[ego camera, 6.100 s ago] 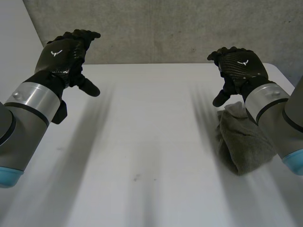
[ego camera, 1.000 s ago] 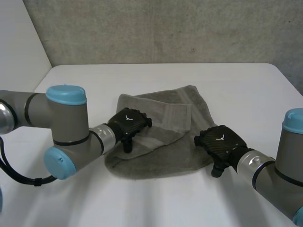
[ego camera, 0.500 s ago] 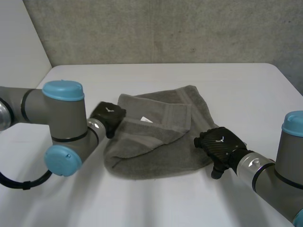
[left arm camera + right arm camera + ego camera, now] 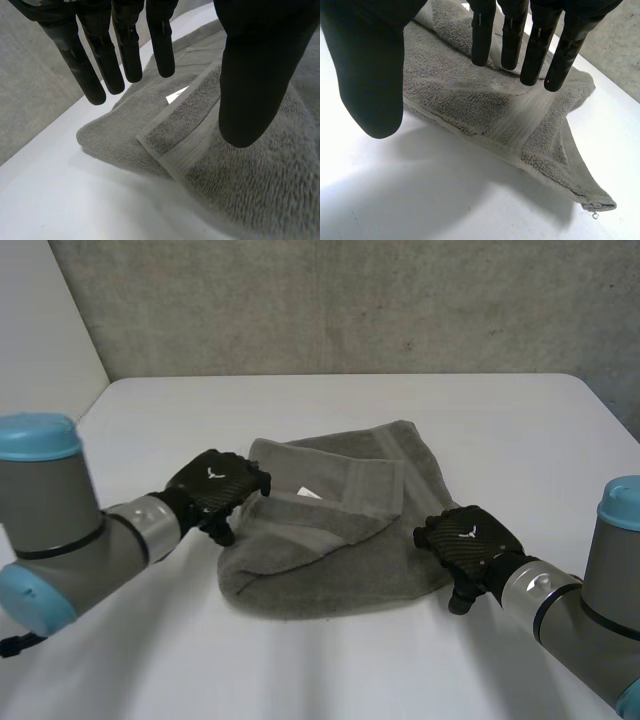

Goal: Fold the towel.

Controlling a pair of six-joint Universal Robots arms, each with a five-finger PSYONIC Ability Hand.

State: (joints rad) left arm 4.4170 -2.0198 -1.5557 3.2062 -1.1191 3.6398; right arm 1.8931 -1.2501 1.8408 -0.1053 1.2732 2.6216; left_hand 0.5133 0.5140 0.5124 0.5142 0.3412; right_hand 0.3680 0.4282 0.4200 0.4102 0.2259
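The white table (image 4: pixel 330 400) is smooth and matt, with rounded far corners, and behind it rises a rough, speckled grey wall (image 4: pixel 350 300).

The towel (image 4: pixel 330 560) lies near the middle of the table, between the two hands. It is grey terry with a short looped pile, spread mostly flat in an uneven, angular shape, and one flap is laid over the rest. A flat woven band (image 4: pixel 525 120) runs across the cloth near its hem, smoother than the pile around it.

The left arm (image 4: pixel 60 530) and right arm (image 4: pixel 590 600) are grey tubes with light-blue caps.

The left hand (image 4: pixel 215 490) is at the towel's left edge. In the left wrist view its fingers (image 4: pixel 127 50) are straight and spread away from the thumb above the flap's corner, holding nothing.

The right hand (image 4: pixel 465 540) is at the towel's right edge. Its fingers (image 4: pixel 535 55) are likewise straight over the band, with the thumb wide apart and nothing held. I cannot tell whether the fingertips touch the cloth.

A small white label (image 4: pixel 310 494) peeks out from under the flap.
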